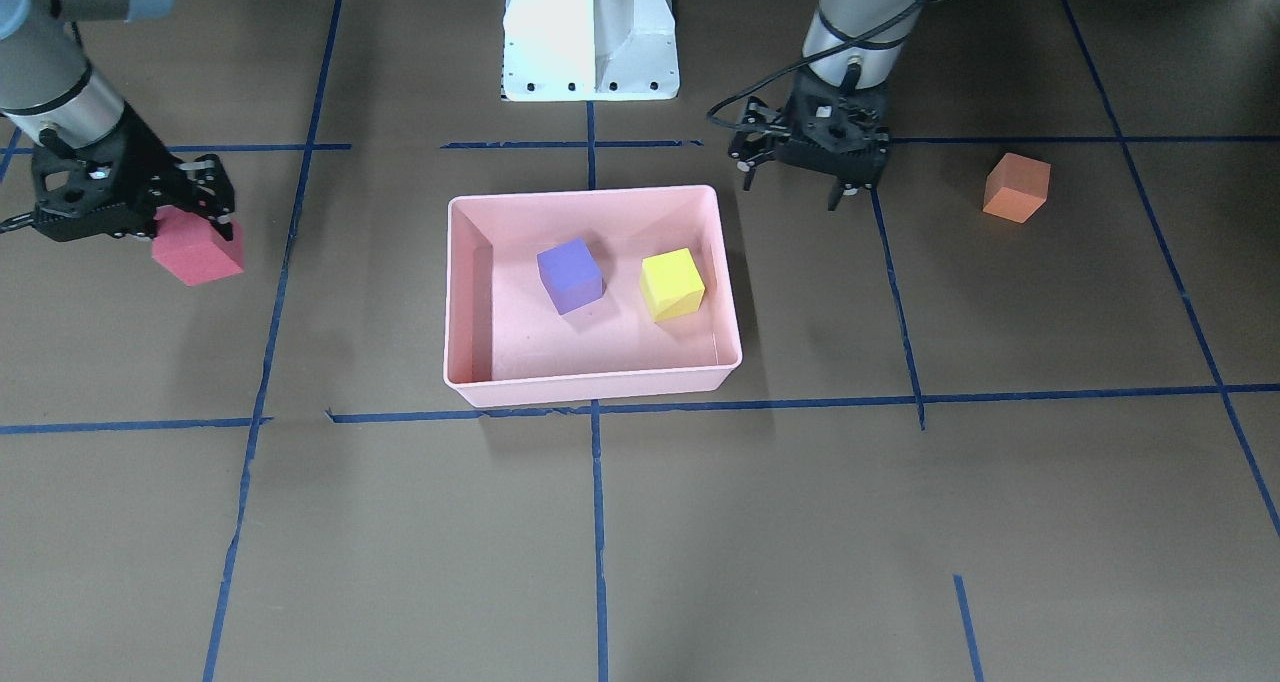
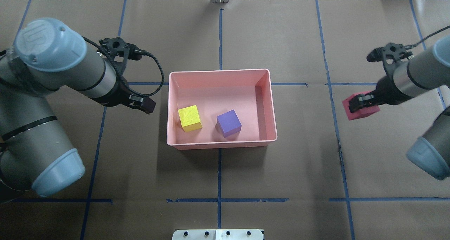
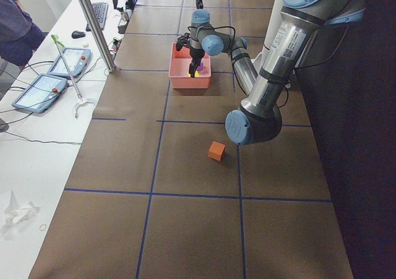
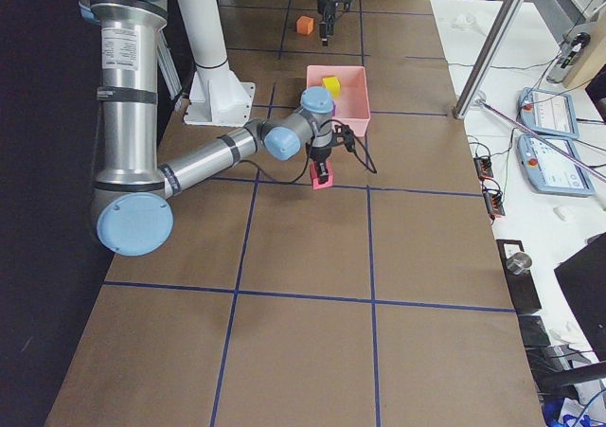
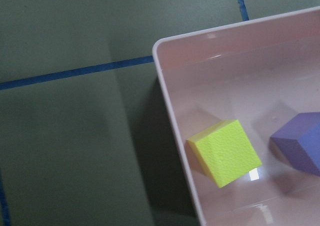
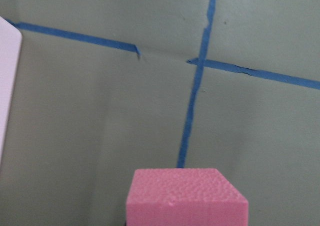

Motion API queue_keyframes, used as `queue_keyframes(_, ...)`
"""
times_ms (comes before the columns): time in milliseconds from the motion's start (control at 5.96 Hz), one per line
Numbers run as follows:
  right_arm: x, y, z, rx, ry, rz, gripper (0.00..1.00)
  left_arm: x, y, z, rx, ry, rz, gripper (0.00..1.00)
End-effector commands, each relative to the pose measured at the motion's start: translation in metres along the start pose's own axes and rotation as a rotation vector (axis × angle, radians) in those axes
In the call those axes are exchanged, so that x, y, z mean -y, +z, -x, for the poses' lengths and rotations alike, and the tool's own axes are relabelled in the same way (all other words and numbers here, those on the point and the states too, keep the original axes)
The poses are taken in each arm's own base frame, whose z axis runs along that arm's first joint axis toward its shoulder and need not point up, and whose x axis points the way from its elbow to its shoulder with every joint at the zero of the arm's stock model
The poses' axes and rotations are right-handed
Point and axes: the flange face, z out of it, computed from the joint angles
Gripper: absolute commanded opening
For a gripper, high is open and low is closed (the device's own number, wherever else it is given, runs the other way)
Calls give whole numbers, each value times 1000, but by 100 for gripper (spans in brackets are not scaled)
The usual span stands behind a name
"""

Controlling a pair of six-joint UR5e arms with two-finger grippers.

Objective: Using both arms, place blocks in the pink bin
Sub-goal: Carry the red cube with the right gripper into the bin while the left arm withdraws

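Note:
The pink bin (image 1: 590, 390) (image 2: 221, 144) lies mid-table and holds the purple block (image 1: 570, 275) (image 2: 229, 123) and the yellow-green block (image 1: 672, 283) (image 2: 190, 118). Both blocks also show in the left wrist view (image 5: 225, 152). My left gripper (image 1: 792, 192) (image 2: 144, 105) is open and empty, hovering just outside the bin's wall on my left. The orange block (image 1: 1016, 187) (image 3: 216, 150) sits on the table further out on my left, hidden under my arm in the overhead view. My right gripper (image 1: 195, 224) (image 2: 362, 104) is shut on the red block (image 1: 197, 252) (image 2: 364, 110) (image 6: 185, 198), low over the table, well to the bin's right.
The white base pedestal (image 1: 590, 32) stands behind the bin. Blue tape lines (image 1: 596, 522) grid the brown table. A side bench with tablets (image 3: 37, 90) and a metal pole (image 3: 93, 25) runs along the far edge, where a person stands.

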Motion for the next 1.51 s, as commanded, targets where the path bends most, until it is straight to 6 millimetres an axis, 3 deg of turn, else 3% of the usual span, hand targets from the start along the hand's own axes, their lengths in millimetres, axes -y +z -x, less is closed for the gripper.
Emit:
queue_keyframes(0,44,-47,126,1,122,32,40,-19,-10,86,28,117,38,100)
queue_keyframes(168,54,-44,164,15,180,37,40,-31,-14,125,54,178,54,100)
queue_keyframes(336,70,-35,212,4,220,22,40,-45,-10,152,58,207,66,100)
queue_keyframes(504,73,-11,242,-35,246,10,50,-57,-3,165,53,215,57,100)
queue_keyframes(672,68,-3,248,-53,240,2,95,-74,3,181,46,221,45,100)
queue_keyframes(1007,68,-4,252,-52,236,0,100,-129,17,226,3,236,23,100)
queue_keyframes(1175,71,-5,247,-55,224,1,100,-156,20,248,3,233,21,100)
queue_keyframes(1343,80,-11,230,-61,191,-3,100,-175,23,264,15,219,30,100)
